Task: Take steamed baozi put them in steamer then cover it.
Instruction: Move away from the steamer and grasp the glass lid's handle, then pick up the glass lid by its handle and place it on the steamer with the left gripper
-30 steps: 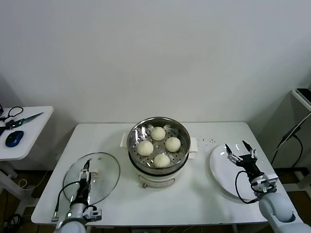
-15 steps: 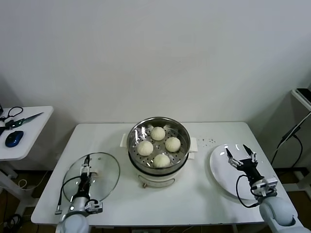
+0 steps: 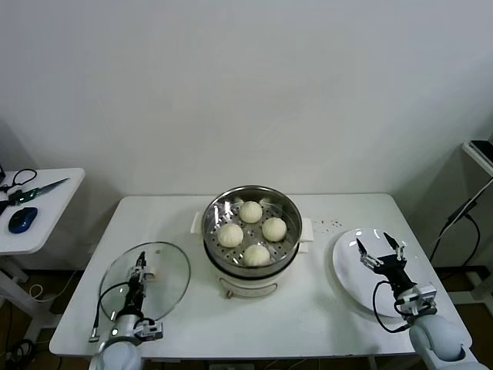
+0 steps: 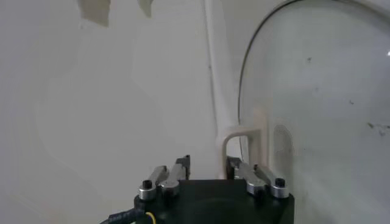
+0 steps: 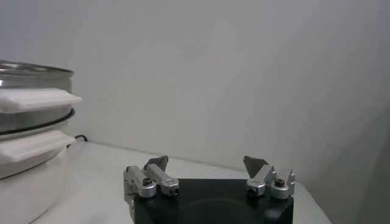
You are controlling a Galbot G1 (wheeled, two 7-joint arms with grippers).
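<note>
Four baozi (image 3: 250, 211) lie in the open steel steamer (image 3: 208, 227) at the table's middle; the steamer's side also shows in the right wrist view (image 5: 27, 79). The glass cover (image 3: 171, 279) lies flat at the front left, and its cream handle (image 4: 247, 135) stands at my left gripper (image 3: 140, 260). That gripper (image 4: 207, 163) hovers low over the cover, its jaws closing with the handle between them. My right gripper (image 3: 379, 248) is wide open and empty above the white plate (image 3: 350, 281); it shows in its own view too (image 5: 207, 164).
A small side table on the left holds scissors (image 3: 35, 187) and a blue mouse (image 3: 21, 220). Dark specks (image 3: 331, 224) lie right of the steamer. A shelf (image 3: 481, 150) and cables stand off the table's right edge.
My right gripper has sunk a little over the plate. My left gripper has shifted slightly over the cover. The baozi, steamer and cover have not moved.
</note>
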